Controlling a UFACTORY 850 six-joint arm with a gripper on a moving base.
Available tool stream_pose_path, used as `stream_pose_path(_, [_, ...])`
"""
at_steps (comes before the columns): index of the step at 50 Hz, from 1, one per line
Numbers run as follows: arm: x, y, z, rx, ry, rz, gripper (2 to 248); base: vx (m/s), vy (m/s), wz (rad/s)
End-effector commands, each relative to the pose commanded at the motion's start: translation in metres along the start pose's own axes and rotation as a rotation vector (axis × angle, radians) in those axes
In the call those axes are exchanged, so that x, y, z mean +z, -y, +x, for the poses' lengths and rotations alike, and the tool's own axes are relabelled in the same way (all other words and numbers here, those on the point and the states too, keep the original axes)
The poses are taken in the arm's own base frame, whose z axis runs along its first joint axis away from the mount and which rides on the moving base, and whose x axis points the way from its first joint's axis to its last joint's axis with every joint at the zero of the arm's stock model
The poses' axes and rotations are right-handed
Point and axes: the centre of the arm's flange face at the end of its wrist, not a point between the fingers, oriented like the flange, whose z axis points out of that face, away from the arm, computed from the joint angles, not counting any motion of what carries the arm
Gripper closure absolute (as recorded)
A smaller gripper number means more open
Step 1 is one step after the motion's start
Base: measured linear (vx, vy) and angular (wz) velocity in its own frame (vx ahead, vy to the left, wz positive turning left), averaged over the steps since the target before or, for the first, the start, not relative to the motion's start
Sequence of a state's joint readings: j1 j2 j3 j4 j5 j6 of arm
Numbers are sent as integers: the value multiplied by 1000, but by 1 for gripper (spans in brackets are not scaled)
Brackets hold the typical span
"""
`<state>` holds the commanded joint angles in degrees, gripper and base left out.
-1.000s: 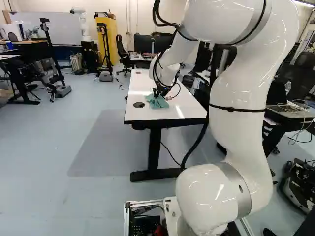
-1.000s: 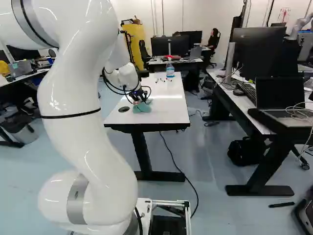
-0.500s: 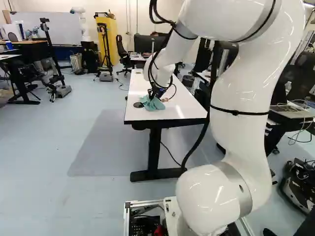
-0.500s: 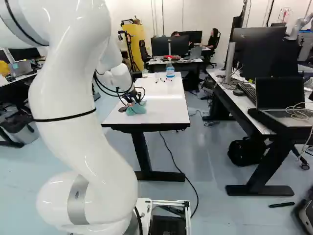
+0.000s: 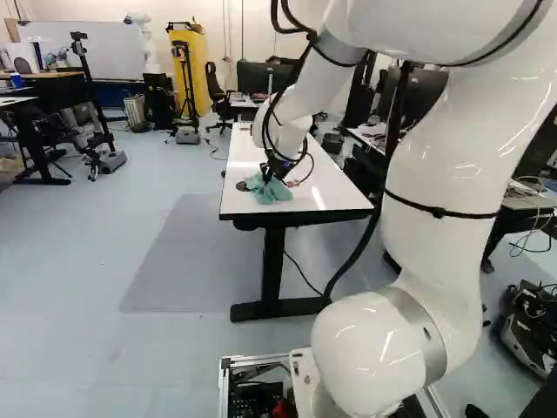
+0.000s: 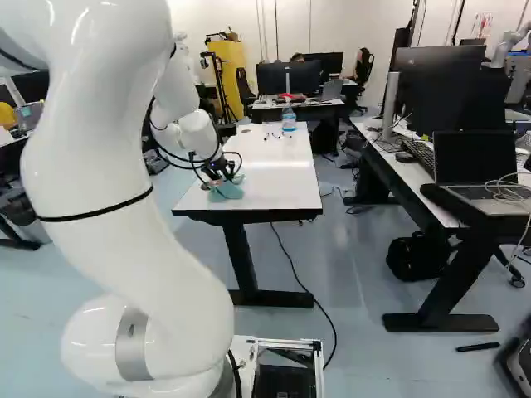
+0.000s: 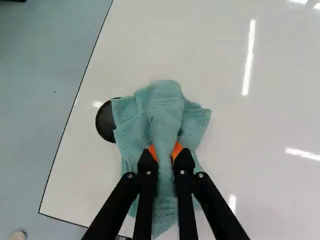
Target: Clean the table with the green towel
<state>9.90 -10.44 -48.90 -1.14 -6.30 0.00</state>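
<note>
Hand (image 5: 268,178) and towel (image 7: 165,112) now nearer the base (image 5: 305,376)

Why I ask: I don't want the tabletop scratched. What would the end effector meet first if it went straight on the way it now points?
The end effector, gripping the green towel, would probably press the cloth's loose folds first, then the white tabletop beneath; how much lies between is unclear.

Your arm (image 5: 444,174) rises from its lowest joint (image 5: 365,348), arches forward high up, then slopes down to the white wrist (image 5: 283,135). Your gripper (image 5: 268,178) points downward, its two black fingers (image 7: 145,172) drawn close, orange pads (image 7: 177,149) facing across a narrow gap.
</note>
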Motion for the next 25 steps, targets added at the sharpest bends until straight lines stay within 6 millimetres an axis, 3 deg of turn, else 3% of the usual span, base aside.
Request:
stream_pose_path(12, [-8, -12, -13, 22, 5, -13, 203, 0, 0, 0])
stream_pose_path(25, [-9, -34, -14, 60, 6, -37, 203, 0, 0, 0])
